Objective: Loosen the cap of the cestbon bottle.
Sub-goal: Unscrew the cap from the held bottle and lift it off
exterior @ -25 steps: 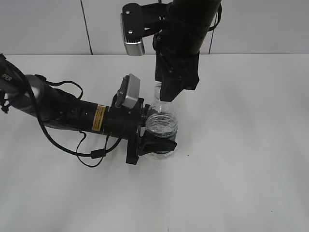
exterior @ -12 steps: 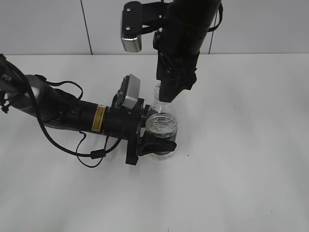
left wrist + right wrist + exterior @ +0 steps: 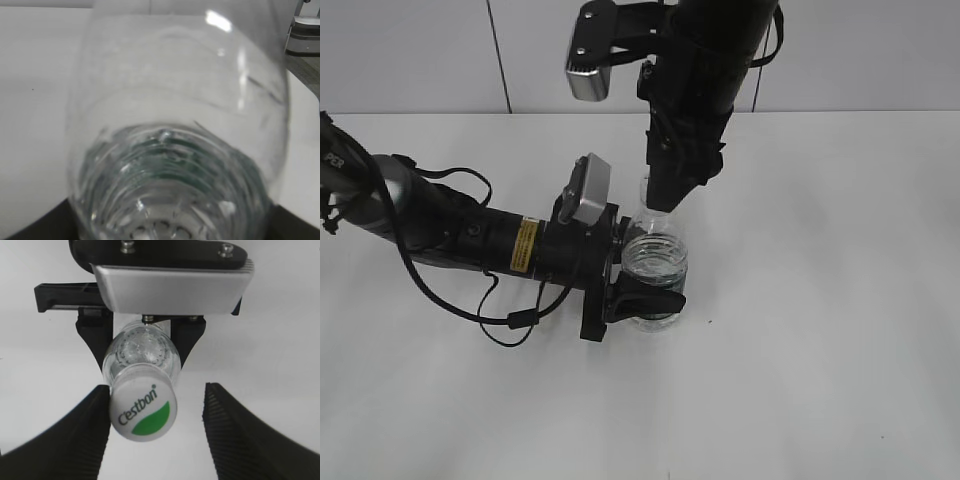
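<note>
Exterior view: cestbon bottle (image 3: 655,262) upright on white counter (image 3: 820,300), near the middle. Left pincer (image 3: 645,285) reaching in level from the left, clamped round the lower body of the bottle, one black finger (image 3: 648,301) wrapped across its front. Right pincer (image 3: 660,195) hanging straight down from above, tips at the bottle's neck; cap hidden here behind the black arm, so no telling from this side whether the tips touch it.

Right wrist view, looking straight down: cap (image 3: 143,409) plainly visible, white, round, with a green leaf mark and lettering, seated on the bottle's neck. Ribbed black pads (image 3: 90,425) standing apart on either side; left-hand pad touching or just beside the cap's edge, right-hand pad well clear with bare counter between. Right pincer therefore spread open, not clamped on the cap. Below the cap, clear shoulder of the bottle and, beyond it, the other arm's camera housing (image 3: 170,285) and black fingers around the bottle.

Left wrist view: almost nothing but the bottle's clear wall, very close and blurred, a dark green tint low down. Cap not visible from here.
</note>
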Robot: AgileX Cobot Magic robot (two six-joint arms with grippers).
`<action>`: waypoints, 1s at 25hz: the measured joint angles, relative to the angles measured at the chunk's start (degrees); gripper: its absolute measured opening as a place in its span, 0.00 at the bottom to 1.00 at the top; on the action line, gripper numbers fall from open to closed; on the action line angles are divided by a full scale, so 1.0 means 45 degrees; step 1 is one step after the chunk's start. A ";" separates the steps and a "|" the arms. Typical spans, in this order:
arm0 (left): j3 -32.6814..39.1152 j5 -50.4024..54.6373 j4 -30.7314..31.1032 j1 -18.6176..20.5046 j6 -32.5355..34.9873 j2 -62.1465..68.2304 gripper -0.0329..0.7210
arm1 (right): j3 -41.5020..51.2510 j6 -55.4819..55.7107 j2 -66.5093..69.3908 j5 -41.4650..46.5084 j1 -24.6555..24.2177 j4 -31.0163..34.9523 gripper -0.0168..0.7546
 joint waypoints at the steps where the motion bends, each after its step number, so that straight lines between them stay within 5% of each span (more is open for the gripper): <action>1: 0.0000 0.0000 0.0000 0.0000 0.0000 0.0000 0.58 | 0.0000 0.0065 0.0000 0.0000 0.0000 0.0000 0.61; 25: 0.0000 0.0000 0.0000 0.0000 0.0000 0.0000 0.58 | 0.0000 0.1446 -0.0203 -0.0026 0.0000 0.0168 0.61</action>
